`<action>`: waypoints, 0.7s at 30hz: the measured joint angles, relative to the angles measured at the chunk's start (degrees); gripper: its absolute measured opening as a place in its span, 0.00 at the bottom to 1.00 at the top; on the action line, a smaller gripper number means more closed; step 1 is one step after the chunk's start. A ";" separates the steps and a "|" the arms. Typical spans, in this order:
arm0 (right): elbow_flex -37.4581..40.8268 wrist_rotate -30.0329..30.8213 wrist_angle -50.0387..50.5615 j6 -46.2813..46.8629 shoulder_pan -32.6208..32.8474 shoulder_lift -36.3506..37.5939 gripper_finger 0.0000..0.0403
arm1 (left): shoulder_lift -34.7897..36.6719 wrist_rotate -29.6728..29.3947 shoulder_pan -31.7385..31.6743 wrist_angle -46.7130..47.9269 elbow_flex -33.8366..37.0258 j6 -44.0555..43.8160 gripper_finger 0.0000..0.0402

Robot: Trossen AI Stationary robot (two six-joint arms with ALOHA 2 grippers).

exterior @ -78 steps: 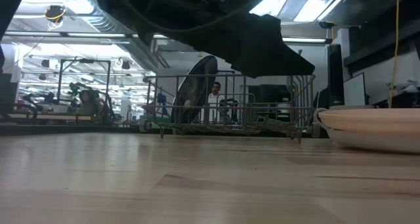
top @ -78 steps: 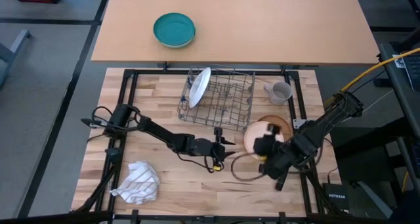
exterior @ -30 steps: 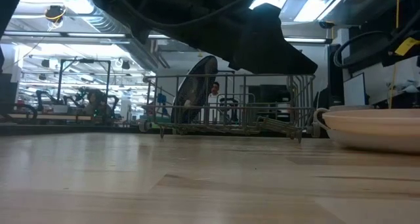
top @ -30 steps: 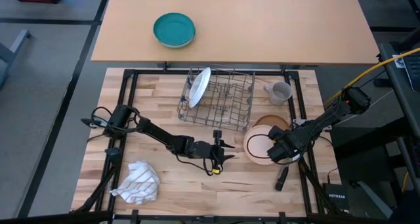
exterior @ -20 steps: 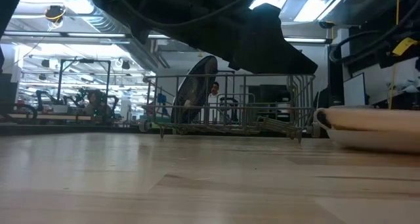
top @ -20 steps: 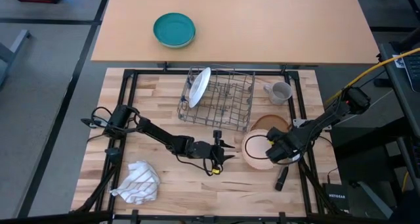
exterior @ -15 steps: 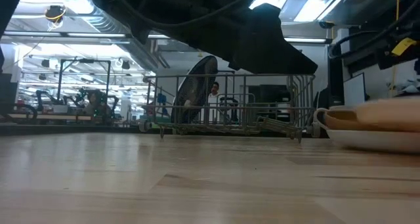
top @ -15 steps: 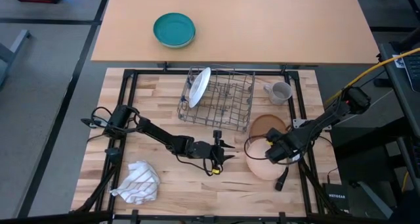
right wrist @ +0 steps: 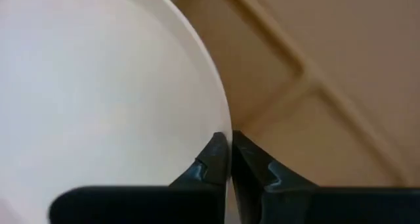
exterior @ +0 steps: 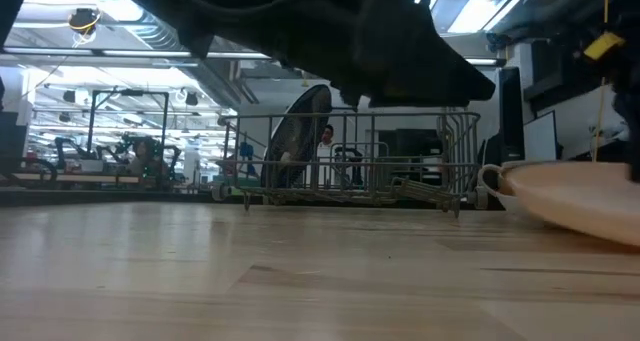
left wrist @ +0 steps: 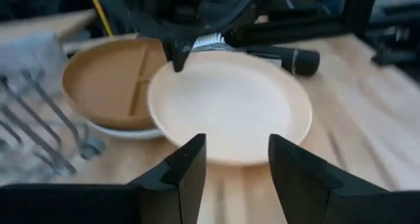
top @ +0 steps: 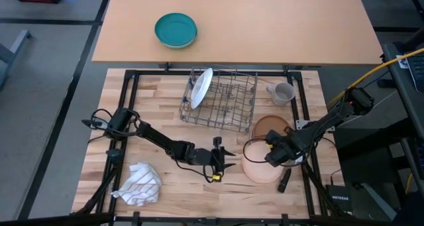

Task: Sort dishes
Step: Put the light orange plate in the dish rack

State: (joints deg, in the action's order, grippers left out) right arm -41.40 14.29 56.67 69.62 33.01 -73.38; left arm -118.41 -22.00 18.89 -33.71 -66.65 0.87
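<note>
A pale peach plate (top: pixel 258 165) hangs tilted at the table's near right, and my right gripper (top: pixel 270 153) is shut on it. Just beyond it the bowl with the tan, divided inside (top: pixel 274 126) rests on the table. A white plate (top: pixel 201 87) stands on edge in the wire rack (top: pixel 225 99), and a grey mug (top: pixel 284 93) stands to the rack's right. My left gripper (top: pixel 225 158) is open, low over the table left of the peach plate (left wrist: pixel 230 109), pointing at it with nothing between its fingers. My right gripper pinches the peach plate's rim (right wrist: pixel 222 122) on its far side between the two fingertips (right wrist: pixel 213 155). The fingers come from the table's right, slanting down. The plate is tilted; in the left wrist view its far edge (left wrist: pixel 164 119) overlaps the tan bowl (left wrist: pixel 108 86).
A teal bowl (top: pixel 175 29) sits on the far tabletop. A white striped cloth (top: pixel 139 184) lies crumpled at the near left. A dark cylinder (top: pixel 284 181) lies near the plate at the near right. Black frame rails (top: pixel 305 107) border the work board.
My right gripper has drawn the peach plate off the tan bowl, toward the table's near edge and a little left, and the plate has tipped out of level. My left gripper has edged toward the near edge.
</note>
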 joint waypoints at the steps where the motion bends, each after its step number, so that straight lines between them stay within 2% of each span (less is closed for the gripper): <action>1: -0.26 1.55 -1.02 -0.96 0.00 0.00 0.02 | 0.00 0.02 0.13 0.06 0.00 -2.66 0.38; 6: -1.08 8.87 -6.79 -5.82 0.00 -0.02 0.03 | 0.00 -0.04 0.91 0.05 0.00 -8.57 0.38; 12: -1.10 12.72 -11.46 -10.68 0.00 -0.02 0.02 | 0.36 -0.94 0.88 -0.02 0.00 -12.07 0.38; 21: -1.15 18.05 -17.89 -19.46 -0.04 -0.02 0.02 | 6.60 -4.21 1.31 0.83 0.04 -9.20 0.38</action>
State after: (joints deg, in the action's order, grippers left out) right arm -42.54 32.34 38.78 50.16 32.97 -73.41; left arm -111.81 -26.21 20.20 -32.89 -66.61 -8.32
